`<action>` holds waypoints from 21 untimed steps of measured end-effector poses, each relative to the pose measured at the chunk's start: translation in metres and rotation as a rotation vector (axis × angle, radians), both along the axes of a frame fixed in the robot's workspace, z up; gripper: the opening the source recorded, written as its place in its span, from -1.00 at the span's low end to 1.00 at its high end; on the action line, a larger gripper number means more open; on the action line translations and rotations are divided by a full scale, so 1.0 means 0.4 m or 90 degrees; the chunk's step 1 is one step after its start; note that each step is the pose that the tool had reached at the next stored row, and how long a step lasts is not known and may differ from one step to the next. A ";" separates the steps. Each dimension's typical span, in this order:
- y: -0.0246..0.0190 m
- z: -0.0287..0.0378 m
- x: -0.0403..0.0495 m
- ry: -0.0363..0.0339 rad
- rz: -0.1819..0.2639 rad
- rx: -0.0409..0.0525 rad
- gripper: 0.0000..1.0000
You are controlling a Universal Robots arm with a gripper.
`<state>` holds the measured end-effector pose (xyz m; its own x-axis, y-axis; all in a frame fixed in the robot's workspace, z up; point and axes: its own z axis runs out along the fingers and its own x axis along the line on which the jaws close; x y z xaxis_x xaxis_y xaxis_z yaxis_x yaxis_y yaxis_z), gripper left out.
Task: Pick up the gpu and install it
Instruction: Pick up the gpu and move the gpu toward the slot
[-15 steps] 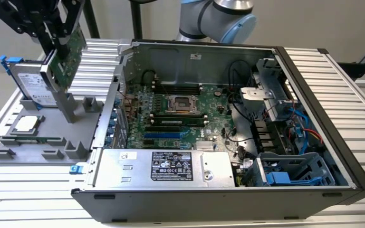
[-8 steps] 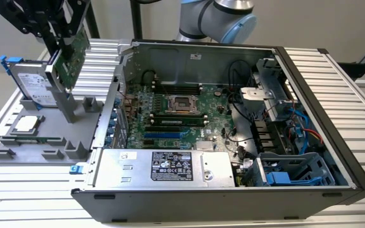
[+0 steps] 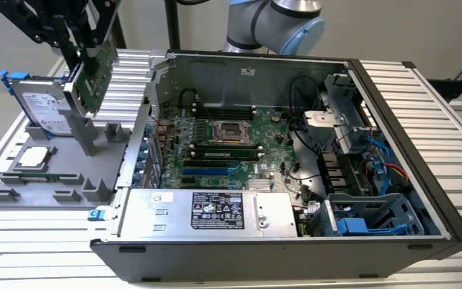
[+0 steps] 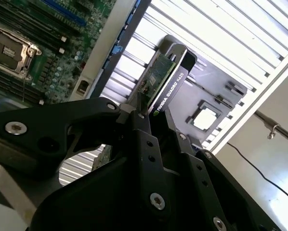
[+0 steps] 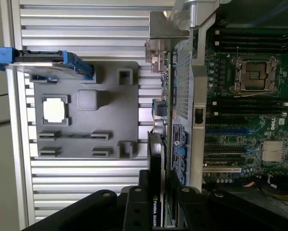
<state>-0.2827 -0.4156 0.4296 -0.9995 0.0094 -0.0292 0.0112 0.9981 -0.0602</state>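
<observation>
At the exterior view's left, the hard drive (image 3: 43, 111) stands upright in the grey holder (image 3: 22, 180) on the bench (image 3: 38, 259). Just right of it, the gpu (image 3: 96, 75) is clamped by the claw (image 3: 77, 57) and held clear above the holder, tilted, with its green face shown. In the second wrist view, the fingers (image 4: 143, 134) are seen pinching the card partway along its edge. Further right, the open computer case (image 3: 423, 180) is laid flat, with the motherboard (image 3: 215, 150) exposed.

A slip is judged possible, since only a narrow stretch is gripped. The case's left wall could be struck if the card is carried low.

The arm (image 3: 287, 24) is based at the far side of the case, and the claw is hung downward over the holder.
</observation>
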 end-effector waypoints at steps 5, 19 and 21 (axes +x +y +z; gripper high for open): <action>0.000 0.000 0.010 0.0000 0.000 0.0000 -1.00; 0.000 0.000 0.035 0.0001 0.000 0.0000 -1.00; 0.000 0.000 0.039 0.0000 0.000 0.0000 -1.00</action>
<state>-0.2671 -0.4156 0.4297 -0.9995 0.0094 -0.0291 0.0112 0.9981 -0.0602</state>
